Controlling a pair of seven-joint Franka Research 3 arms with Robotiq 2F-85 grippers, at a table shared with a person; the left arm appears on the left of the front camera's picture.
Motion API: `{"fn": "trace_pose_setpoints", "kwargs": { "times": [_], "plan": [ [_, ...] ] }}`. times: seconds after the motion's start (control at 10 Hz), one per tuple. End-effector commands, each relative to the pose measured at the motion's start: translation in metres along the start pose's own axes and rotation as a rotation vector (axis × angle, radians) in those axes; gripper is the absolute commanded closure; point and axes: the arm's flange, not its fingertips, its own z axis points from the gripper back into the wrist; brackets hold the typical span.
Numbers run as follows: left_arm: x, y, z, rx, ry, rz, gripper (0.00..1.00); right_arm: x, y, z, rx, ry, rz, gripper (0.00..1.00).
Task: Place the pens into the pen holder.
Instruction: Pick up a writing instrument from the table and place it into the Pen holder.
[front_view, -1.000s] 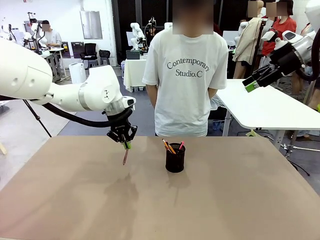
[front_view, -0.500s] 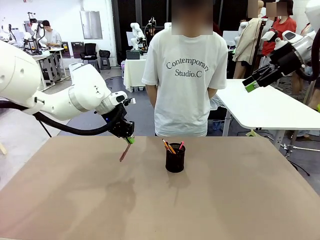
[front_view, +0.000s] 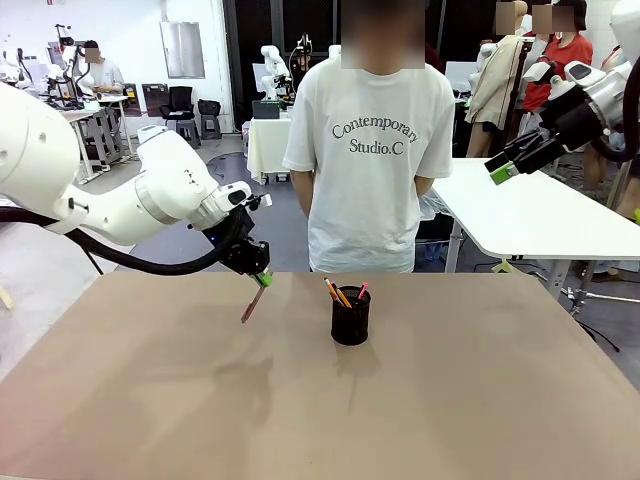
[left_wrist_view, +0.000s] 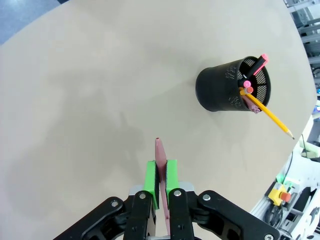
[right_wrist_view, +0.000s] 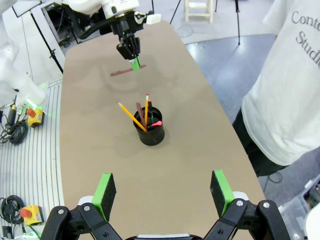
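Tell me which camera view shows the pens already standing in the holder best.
The left wrist view: it looks down into the pen holder, so each of the pens shows separately, tips and ends. The right wrist view shows them fanned out but smaller. The front view gives only their tops above the rim.

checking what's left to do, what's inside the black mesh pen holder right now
The pen holder has yellow pencils and a dark pen with a pink-red end sticking out of it. The mesh wall hides their lower ends. One reddish-brown pen is outside it, clamped between the left fingers.
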Motion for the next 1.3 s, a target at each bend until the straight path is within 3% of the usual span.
{"fn": "trace_pose_setpoints", "kwargs": {
  "times": [0.0,0.2,0.5,0.7,0.8,1.2],
  "plan": [
    [0.000,0.002,0.002,0.025,0.002,0.012,1.00,0.001,0.000,0.001,-0.006,-0.001,0.001,0.00],
    [0.001,0.003,0.010,-0.088,-0.058,-0.054,1.00,0.001,0.000,0.001,-0.006,-0.001,0.001,0.00],
    [0.008,0.003,0.035,-0.190,-0.178,-0.267,1.00,0.001,0.000,0.001,-0.006,-0.001,0.001,0.00],
    [0.003,-0.005,0.054,-0.322,-0.293,-0.437,1.00,0.001,0.000,0.001,-0.006,-0.001,0.001,0.00],
    [0.003,-0.011,0.061,-0.354,-0.376,-0.504,1.00,0.001,0.000,0.001,-0.006,-0.001,0.001,0.00],
    [0.000,-0.042,0.075,-0.389,-0.501,-0.820,1.00,0.001,0.000,0.001,-0.006,-0.001,0.001,0.00]
  ]
}}
